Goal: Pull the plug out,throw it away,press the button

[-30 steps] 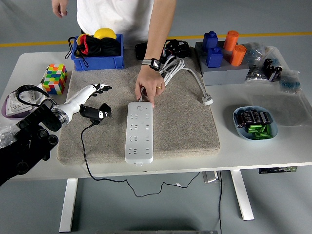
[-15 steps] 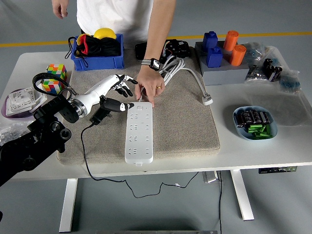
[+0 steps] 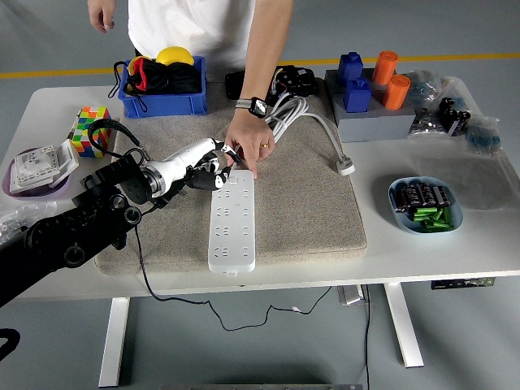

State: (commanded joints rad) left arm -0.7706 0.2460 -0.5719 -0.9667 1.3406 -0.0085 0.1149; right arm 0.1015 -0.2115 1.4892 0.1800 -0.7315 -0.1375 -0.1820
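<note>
One hand works alone: the left hand (image 3: pixel 205 171), fingers curled and holding nothing, hovers at the far end of the power strip (image 3: pixel 231 219). The strip's long axis runs toward the table's (image 3: pixel 455 252) near edge, its button just right of the fingertips, under a person's hand (image 3: pixel 248 146).

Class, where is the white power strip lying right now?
The white power strip lies lengthwise on the beige mat, centre-left, its far end beside the person's hand.
</note>
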